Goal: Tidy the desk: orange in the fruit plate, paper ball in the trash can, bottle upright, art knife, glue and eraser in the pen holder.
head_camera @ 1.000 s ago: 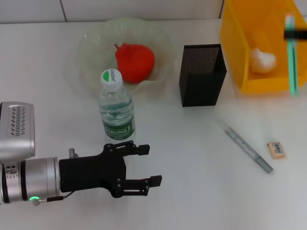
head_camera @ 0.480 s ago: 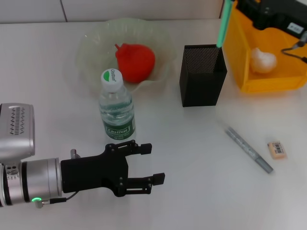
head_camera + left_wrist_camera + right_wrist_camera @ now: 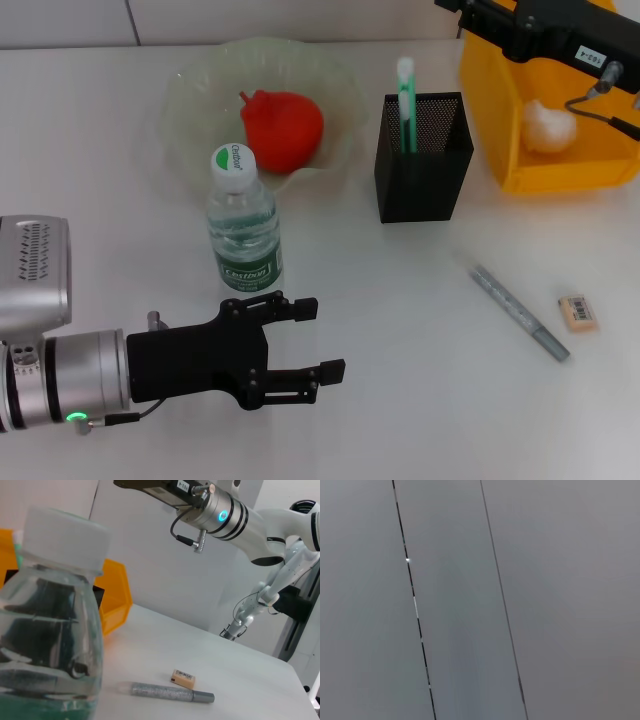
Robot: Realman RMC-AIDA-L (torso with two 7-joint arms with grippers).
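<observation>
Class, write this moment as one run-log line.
green stick: upright in pen holder | bottle: upright | silver pen, eraser: on desk | left gripper: open, near bottle | right arm: above bin

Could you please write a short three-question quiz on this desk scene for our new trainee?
1. True or false: the bottle stands upright beside the fruit plate.
2. Which item is in the pen holder? A) the eraser B) the green-and-white stick C) the grey pen-shaped tool
3. Fill in: the paper ball lies in the ____ bin.

Key
1. True; the orange lies in that plate.
2. B: the green-and-white stick stands in the holder, while the eraser and the grey pen-shaped tool lie on the desk.
3. Yellow.

The left claw hangs open in front of the bottle.
</observation>
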